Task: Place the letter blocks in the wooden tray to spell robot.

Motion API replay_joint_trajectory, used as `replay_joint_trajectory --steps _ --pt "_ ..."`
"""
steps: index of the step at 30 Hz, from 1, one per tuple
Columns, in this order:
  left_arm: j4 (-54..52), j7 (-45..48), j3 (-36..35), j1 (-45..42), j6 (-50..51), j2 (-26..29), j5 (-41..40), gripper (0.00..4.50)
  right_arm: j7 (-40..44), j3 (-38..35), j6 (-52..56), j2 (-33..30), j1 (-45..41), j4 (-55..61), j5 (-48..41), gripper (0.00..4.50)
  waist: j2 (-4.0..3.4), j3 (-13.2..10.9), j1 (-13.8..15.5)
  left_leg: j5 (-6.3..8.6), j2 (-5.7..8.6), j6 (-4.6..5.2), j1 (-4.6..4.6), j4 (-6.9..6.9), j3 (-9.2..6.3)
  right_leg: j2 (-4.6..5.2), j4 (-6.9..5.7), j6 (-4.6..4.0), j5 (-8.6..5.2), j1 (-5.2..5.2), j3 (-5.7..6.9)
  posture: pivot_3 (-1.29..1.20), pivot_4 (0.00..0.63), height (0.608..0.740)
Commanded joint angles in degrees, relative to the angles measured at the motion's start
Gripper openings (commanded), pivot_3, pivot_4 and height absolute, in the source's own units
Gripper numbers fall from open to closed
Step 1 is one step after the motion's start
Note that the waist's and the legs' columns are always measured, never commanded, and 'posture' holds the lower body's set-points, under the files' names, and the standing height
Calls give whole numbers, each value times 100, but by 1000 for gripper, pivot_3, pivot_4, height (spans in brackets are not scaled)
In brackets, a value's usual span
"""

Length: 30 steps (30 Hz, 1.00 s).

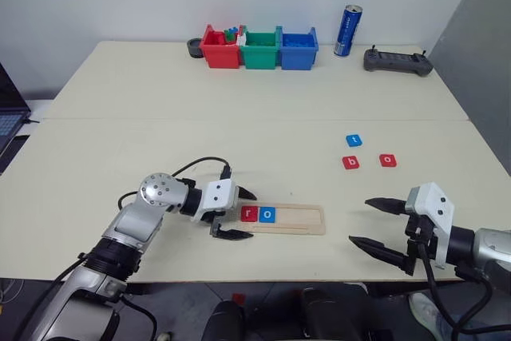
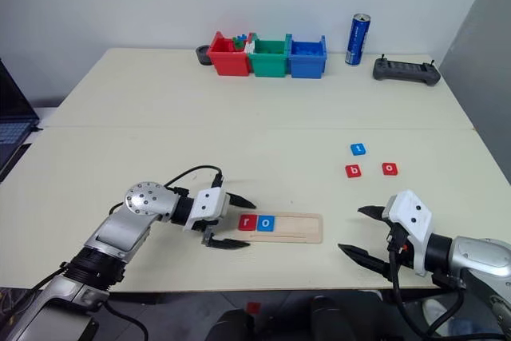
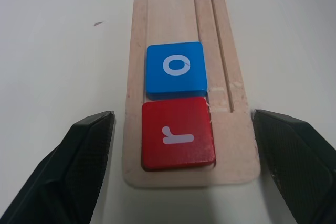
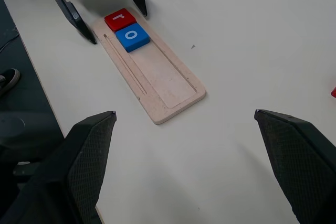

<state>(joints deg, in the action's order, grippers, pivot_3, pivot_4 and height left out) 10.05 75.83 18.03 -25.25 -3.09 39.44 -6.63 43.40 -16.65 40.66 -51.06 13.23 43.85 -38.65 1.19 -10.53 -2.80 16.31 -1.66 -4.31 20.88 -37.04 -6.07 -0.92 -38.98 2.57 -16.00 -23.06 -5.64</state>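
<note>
Left gripper [image 1: 234, 214] at the left end of the wooden tray [image 1: 307, 218], jaws spread wide, one finger on each side of that end, holding nothing; the wrist view shows both pads clear of the wood. Directly ahead of its tips, inside the tray groove: red r block [image 1: 249, 213], then blue o block [image 1: 267, 215] touching it on the far side. Both lie flat, letters reading in order. The tray's long axis runs straight away from this claw toward the robot's right; the rest of the groove beyond the o is bare. Right gripper [image 1: 377, 224] hovers off the tray's right end, near but apart from it, jaws also wide and empty. Three blocks remain loose on the table [image 1: 160, 109], forward of the right claw and slightly toward the table's far side: red b block [image 1: 350, 163] nearest the tray, blue t block [image 1: 354, 140] just behind it, red o block [image 1: 388, 160] beside the b, further right. Judgement: next letter wanted is b. It sits ahead of the right claw and well apart from the left, so the right arm is the nearer one. Likely call: reach forward, take b, bring it back to the slot just past the blue o.
</note>
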Motion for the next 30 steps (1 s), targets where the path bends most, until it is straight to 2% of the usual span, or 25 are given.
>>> replay_joint_trajectory --steps 1,10,15,22,30 --pt "29 47 -15 150 -110 141 139 4475 -34 -22 3 34 -77 135 -96 4500 0 0 -2 0 0 0 0 0 0 0 0 0 0 0 0 0 150 740" --pt "-401 276 -839 358 230 634 -735 4475 -103 -121 -19 84 -132 132 -145 4500 1 -3 -33 0 -3 0 4 2 -1 -1 -1 -1 0 -5 1 0 150 740" --pt "-294 -86 -1396 47 1120 572 -1187 4475 -263 -161 -15 230 -296 92 -219 4500 8 -7 7 0 -1 0 9 -3 -2 1 1 0 -1 -5 4 0 150 740" --pt "-342 -102 -1571 -170 1291 453 -1326 4475 -493 -91 127 285 -559 -19 -166 4500 8 -7 7 0 0 0 10 0 -2 1 2 -11 5 -6 4 0 150 740" --pt "-656 -93 -1610 -39 1235 414 -1474 4475 -2041 -32 1372 654 -1192 -422 121 4500 8 -7 5 0 -1 -1 10 0 -2 1 1 -15 8 -8 3 0 150 740"
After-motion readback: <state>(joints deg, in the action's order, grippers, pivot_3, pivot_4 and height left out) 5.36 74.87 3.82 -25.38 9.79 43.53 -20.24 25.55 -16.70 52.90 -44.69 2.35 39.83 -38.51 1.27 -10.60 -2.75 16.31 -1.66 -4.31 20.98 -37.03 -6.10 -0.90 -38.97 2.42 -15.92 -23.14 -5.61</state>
